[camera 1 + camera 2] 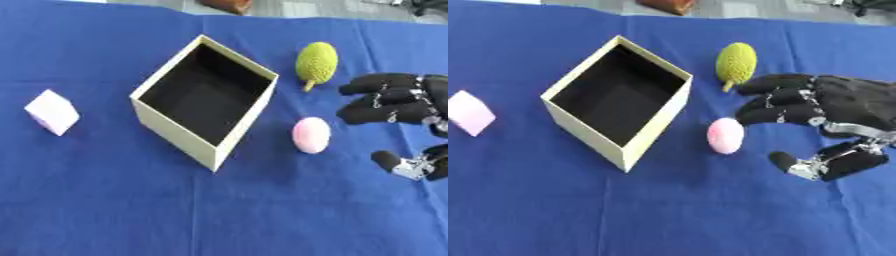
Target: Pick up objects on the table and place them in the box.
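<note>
A cream cardboard box [181,137] with a dark, empty inside stands open at the centre of the blue table. Just right of it lies a round pink ball. A bumpy yellow-green fruit [316,62] with a short stem lies behind the ball. A pale pink cube [52,111] sits far left of the box. My right hand [842,115] comes in from the right, open, fingers stretched toward the ball and thumb below, a short gap from it. My left hand shows in neither view.
The blue cloth [105,210] covers the whole table. A brown object [229,5] lies past the table's far edge.
</note>
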`<state>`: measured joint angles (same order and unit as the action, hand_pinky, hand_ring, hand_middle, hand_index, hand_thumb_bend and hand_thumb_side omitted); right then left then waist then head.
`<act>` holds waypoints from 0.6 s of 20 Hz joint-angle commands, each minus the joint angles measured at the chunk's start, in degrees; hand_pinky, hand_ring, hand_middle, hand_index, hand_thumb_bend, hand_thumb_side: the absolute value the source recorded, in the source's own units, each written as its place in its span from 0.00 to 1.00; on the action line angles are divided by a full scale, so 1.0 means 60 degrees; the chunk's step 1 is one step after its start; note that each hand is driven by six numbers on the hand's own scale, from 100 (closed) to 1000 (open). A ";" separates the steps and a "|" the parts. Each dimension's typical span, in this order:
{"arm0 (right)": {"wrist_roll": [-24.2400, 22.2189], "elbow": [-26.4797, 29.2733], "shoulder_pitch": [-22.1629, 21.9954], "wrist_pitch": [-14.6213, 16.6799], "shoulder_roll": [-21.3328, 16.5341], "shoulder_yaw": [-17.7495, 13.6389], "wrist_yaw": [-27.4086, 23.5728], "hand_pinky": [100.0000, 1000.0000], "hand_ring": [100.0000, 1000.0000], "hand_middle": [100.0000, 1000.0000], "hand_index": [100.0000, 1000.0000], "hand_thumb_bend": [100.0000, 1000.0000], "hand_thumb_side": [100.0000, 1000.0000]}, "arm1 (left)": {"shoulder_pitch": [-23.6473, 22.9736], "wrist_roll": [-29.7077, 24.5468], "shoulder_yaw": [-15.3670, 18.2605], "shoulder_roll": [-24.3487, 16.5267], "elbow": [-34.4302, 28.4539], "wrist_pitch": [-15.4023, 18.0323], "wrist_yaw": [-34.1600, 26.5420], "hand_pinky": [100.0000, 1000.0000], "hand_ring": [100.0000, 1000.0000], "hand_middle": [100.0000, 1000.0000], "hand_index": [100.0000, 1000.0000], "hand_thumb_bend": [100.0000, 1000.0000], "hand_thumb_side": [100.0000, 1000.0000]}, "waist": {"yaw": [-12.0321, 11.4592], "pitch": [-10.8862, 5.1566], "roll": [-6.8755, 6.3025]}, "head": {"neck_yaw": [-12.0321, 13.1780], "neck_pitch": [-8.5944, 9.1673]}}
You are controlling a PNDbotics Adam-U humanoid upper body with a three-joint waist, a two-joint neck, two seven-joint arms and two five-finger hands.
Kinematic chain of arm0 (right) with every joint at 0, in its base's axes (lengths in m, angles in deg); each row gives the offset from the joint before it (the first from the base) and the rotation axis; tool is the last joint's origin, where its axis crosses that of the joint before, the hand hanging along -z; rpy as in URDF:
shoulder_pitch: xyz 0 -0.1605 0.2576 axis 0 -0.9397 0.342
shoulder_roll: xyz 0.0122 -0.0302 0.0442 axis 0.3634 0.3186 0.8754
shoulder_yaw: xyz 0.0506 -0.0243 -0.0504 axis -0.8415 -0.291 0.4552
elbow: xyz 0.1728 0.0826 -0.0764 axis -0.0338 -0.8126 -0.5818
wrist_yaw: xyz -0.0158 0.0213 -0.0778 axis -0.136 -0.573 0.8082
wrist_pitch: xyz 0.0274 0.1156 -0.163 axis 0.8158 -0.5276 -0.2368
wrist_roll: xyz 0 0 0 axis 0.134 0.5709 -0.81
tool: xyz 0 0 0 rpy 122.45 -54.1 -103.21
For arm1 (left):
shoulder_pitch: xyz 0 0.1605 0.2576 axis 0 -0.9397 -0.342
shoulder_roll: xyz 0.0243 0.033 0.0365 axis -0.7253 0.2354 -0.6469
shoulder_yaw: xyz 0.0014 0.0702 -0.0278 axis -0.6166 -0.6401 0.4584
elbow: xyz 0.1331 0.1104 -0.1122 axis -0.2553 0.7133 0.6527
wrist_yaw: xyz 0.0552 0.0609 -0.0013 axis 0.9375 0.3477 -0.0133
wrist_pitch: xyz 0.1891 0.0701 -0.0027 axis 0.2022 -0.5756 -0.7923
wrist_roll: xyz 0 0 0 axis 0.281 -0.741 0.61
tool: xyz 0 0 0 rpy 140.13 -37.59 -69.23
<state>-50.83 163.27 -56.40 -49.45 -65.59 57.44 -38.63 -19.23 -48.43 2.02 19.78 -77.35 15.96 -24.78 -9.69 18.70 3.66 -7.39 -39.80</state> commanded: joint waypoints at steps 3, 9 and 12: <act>-0.0563 0.0142 0.0365 -0.0556 -0.0271 -0.0040 -0.0364 1.00 1.00 0.82 0.95 0.00 0.11 | 0.0131 -0.0075 -0.0014 -0.0138 -0.0170 -0.0026 -0.0057 0.67 0.77 0.66 0.78 0.00 0.52 | -0.0031 -0.0155 -0.0009 | -0.0096 -0.0015; -0.1096 0.0142 0.0592 -0.1122 -0.0213 0.0034 -0.0482 1.00 1.00 0.78 0.94 0.00 0.11 | 0.0151 -0.0122 -0.0023 -0.0124 -0.0170 -0.0035 -0.0071 0.67 0.77 0.66 0.77 0.00 0.52 | -0.0069 -0.0115 -0.0021 | -0.0142 -0.0033; -0.1296 0.0142 0.0669 -0.1319 -0.0147 0.0110 -0.0429 1.00 1.00 0.77 0.94 0.00 0.12 | 0.0171 -0.0149 -0.0039 -0.0105 -0.0170 -0.0050 -0.0083 0.67 0.77 0.66 0.77 0.00 0.52 | -0.0078 -0.0105 -0.0021 | -0.0172 -0.0030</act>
<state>-58.16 163.28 -53.00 -56.85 -65.45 58.49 -40.93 -18.91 -49.15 1.68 19.84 -77.35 15.66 -25.10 -10.18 19.02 3.69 -8.22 -39.81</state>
